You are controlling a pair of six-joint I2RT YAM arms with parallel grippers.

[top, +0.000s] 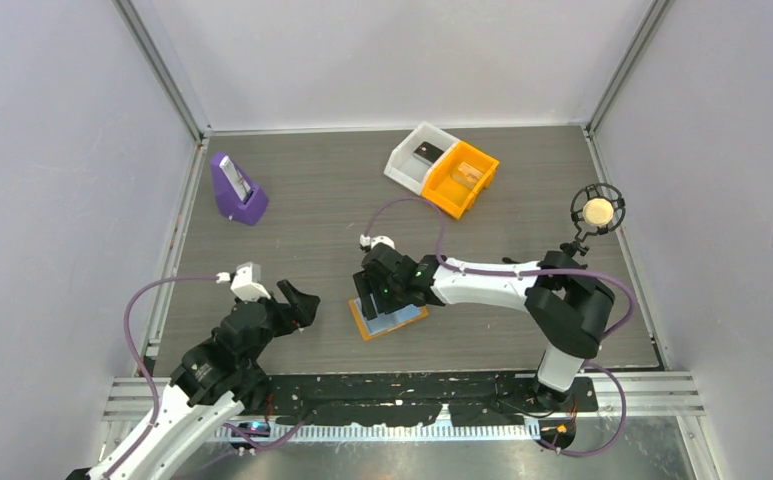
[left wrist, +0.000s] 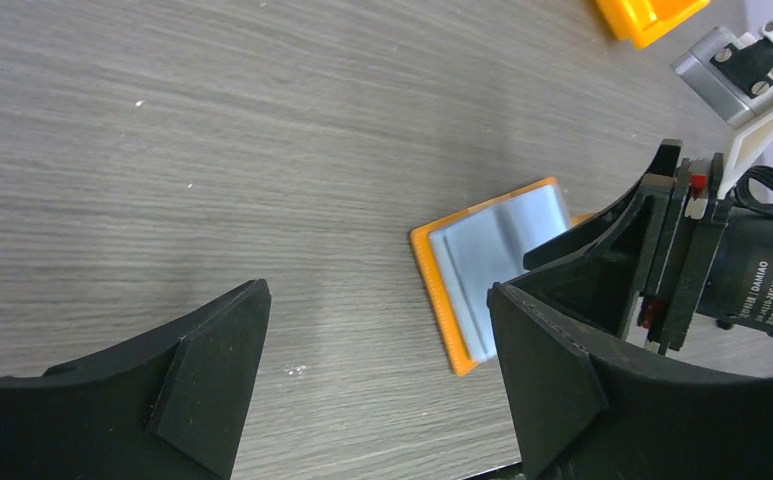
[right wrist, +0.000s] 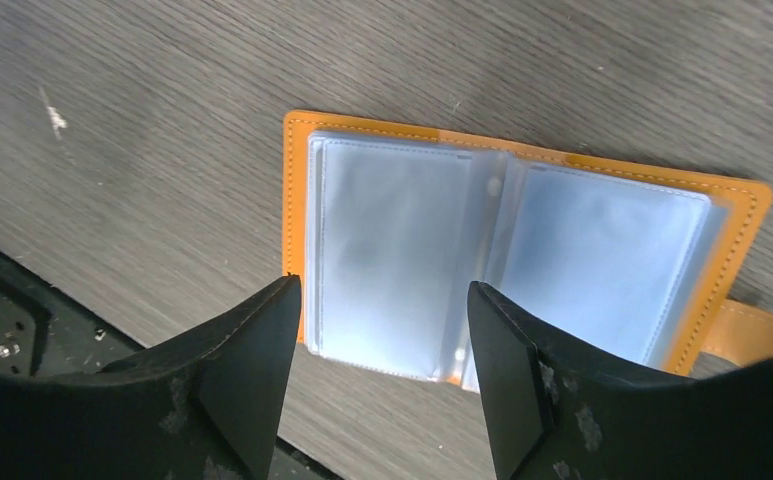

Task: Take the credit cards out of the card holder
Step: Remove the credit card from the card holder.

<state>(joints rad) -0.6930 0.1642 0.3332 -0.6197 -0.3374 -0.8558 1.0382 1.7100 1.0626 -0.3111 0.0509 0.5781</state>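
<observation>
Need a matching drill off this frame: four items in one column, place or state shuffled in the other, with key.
Items
1. card holder
2. purple stand
3. white bin
4. right gripper

Place or state
A. far left on the table
B. jaws open, over the card holder
C. lying open flat, clear sleeves facing up
D. touching the orange bin

Pairs: 1-C, 2-A, 3-D, 4-B
</observation>
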